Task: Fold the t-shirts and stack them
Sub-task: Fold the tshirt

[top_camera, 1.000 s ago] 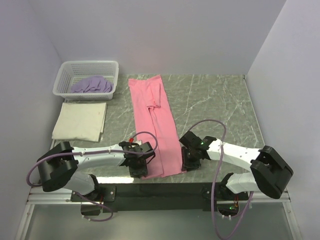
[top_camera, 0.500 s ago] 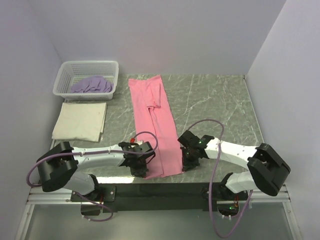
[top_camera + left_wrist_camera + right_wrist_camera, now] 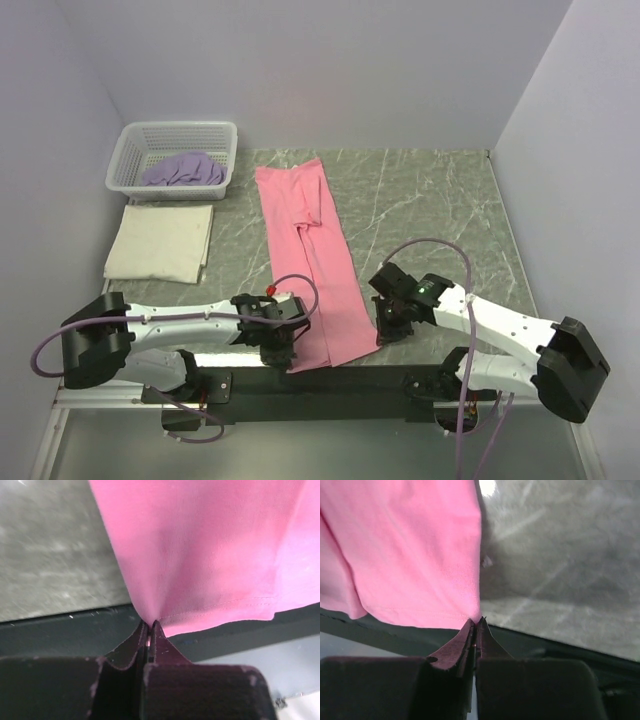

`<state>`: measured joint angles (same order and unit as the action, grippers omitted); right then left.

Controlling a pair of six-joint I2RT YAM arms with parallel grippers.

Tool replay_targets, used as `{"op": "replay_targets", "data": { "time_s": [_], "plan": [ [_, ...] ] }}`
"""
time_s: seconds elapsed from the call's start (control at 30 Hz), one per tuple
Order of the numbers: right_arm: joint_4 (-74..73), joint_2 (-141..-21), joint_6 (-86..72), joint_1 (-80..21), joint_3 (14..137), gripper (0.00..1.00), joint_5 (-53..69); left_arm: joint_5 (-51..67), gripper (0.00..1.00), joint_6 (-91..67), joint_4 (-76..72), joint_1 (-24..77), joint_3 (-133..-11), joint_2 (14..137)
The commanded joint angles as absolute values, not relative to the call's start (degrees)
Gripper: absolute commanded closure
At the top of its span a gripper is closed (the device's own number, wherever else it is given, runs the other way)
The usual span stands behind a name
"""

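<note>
The pink t-shirt [image 3: 312,250] lies folded into a long narrow strip down the middle of the table, its hem at the near edge. My left gripper [image 3: 283,352] is shut on the hem's left corner [image 3: 150,621]. My right gripper [image 3: 384,334] is shut on the hem's right corner [image 3: 478,619]. Both corners are lifted slightly over the table's near edge. The cream t-shirt [image 3: 160,242] lies folded at the left. The lavender t-shirt [image 3: 183,171] is bunched in the basket.
The white lattice basket [image 3: 132,148] stands at the back left corner. The dark front rail [image 3: 330,380] runs along the near edge of the grey marbled table [image 3: 430,210]. Walls close in the left, back and right.
The left gripper has moved toward the near edge, pulling the pink shirt's hem with it; the right gripper shifted right. The shirt's strip has slid slightly nearer.
</note>
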<state>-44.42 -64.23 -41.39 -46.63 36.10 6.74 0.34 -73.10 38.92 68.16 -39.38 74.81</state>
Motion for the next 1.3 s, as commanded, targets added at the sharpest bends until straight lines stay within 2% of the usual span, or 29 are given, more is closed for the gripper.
{"op": "replay_targets", "data": {
  "time_s": [0.0,0.1,0.4,0.7,0.97,1.27],
  "plan": [
    [-51.4,-63.8,-38.8,-46.8,40.8,1.0,4.5,3.0,0.99,-72.4,39.6,68.4,-41.5,72.9],
    [-52.1,-65.7,-36.5,-45.4,46.2,1.0,3.9,1.0,0.99,-70.2,40.7,64.2,-44.4,71.9],
    [-50.7,-78.7,-28.0,-37.0,64.7,1.0,1.3,-6.7,0.99,-59.0,41.7,41.8,-54.0,72.7],
    [-45.8,-94.3,-20.6,-31.7,81.6,1.0,1.1,-11.9,0.99,-52.6,33.2,30.6,-57.0,78.4],
    [-42.1,-104.4,-19.5,-31.3,88.1,1.0,1.7,-11.3,0.99,-46.9,23.8,27.2,-57.6,83.1],
    [-38.8,-105.3,-20.4,-28.8,86.9,1.0,0.1,-11.6,0.99,-42.6,19.5,26.3,-59.1,87.8]
  ]
}}
